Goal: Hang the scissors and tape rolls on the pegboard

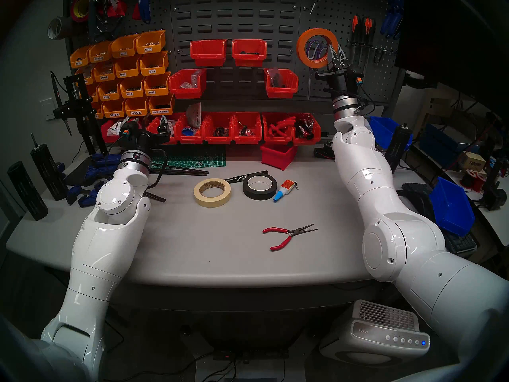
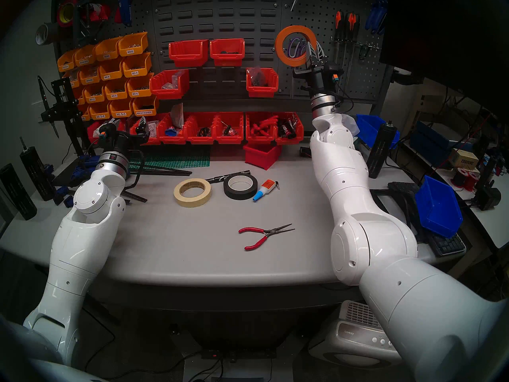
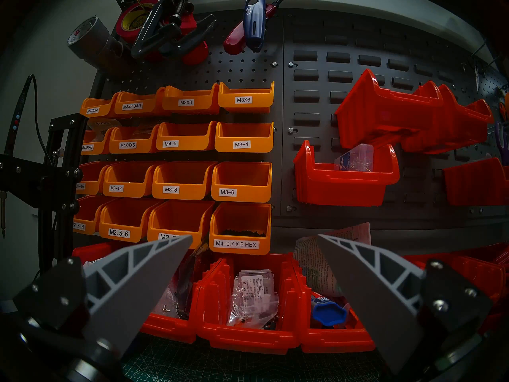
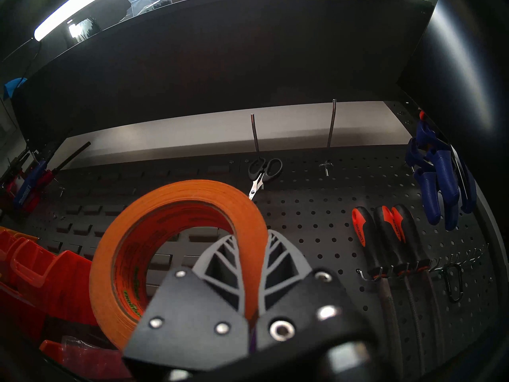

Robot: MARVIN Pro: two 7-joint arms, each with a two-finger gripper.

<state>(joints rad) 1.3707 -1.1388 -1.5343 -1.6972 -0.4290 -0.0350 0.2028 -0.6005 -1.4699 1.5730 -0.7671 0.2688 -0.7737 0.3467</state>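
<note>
My right gripper is raised at the right pegboard, shut on the rim of the wide orange tape roll, which stands upright. Through the roll's hole I see the purple handles of the scissors against the board. On the table lie the cream masking tape roll and the black roll with a white core, both flat. My left gripper hovers open and holds nothing, in front of the red bins at the left.
Red-handled pliers, a glue bottle and a black marker lie on the table. A loose red bin stands at the back. On the pegboard hang small black-handled scissors, screwdrivers and a long bare hook.
</note>
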